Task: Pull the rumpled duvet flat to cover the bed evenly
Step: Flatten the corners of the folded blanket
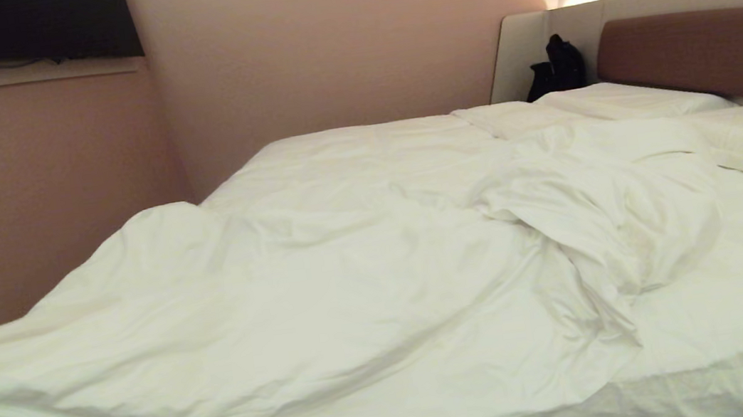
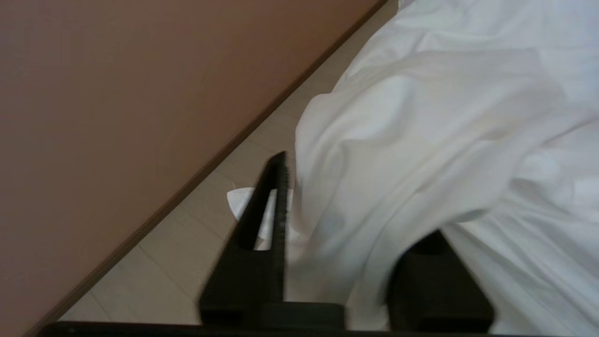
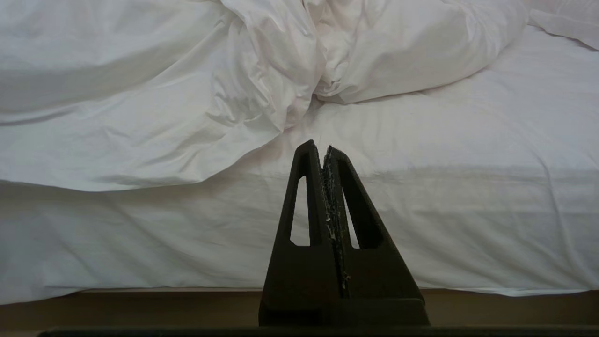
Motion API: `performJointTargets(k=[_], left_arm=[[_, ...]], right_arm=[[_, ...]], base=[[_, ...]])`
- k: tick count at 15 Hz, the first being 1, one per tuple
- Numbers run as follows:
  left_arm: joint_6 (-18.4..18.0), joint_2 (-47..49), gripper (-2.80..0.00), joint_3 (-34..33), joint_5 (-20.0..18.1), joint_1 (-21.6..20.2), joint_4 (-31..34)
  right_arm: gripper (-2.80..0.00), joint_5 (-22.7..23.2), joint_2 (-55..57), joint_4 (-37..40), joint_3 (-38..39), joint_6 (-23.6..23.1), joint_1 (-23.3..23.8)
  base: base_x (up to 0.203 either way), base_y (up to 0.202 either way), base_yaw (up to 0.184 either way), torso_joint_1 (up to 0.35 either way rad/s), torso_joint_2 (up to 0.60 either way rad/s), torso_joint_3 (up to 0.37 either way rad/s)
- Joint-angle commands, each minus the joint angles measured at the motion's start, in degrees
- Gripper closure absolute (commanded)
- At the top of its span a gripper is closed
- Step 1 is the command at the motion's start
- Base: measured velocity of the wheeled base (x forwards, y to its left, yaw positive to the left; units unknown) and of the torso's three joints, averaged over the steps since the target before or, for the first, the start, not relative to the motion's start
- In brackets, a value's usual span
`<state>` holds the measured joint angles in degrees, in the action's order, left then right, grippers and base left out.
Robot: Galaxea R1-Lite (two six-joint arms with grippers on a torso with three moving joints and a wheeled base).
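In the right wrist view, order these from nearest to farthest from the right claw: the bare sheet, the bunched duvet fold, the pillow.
From the shut right claw:
1. The bare sheet, directly beneath and ahead of the tips.
2. The bunched duvet fold, further up the bed, just beyond the sheet strip.
3. The pillow, at the far corner, toward the head end.

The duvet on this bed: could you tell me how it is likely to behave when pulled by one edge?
The duvet looks floppy: it lies bunched in folds. It will probably drag and crease rather than slide flat. Its puffy bulk suggests lightness for its size.
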<state>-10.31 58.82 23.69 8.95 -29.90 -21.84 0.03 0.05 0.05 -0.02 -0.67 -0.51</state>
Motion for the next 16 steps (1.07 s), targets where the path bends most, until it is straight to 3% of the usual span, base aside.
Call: performJointTargets(k=[1,6,10,16], left_arm=[[-1.50,0.03,-2.80,-0.62,0.10,-0.07,1.22],[-7.21,-4.45,-2.80,-0.51,-0.20,0.01,14.04],[-12.33,-13.62,-2.80,1.48,-0.67,0.07,29.32],[-12.91,-20.46,-2.80,9.01,-3.60,0.60,36.61]], right_arm=[[0.00,0.04,0.04,-0.03,-0.06,-0.03,-0.02],[0.00,0.02,0.04,-0.04,-0.02,-0.03,-0.02],[0.00,0.05,0.04,-0.03,0.02,-0.03,-0.02],[0.00,0.03,0.04,-0.05,0.02,-0.05,-0.02]], base=[[0.000,0.000,0.000,0.000,0.00,0.000],[0.000,0.000,0.000,0.000,0.00,0.000],[0.000,0.000,0.000,0.000,0.00,0.000],[0.000,0.000,0.000,0.000,0.00,0.000]])
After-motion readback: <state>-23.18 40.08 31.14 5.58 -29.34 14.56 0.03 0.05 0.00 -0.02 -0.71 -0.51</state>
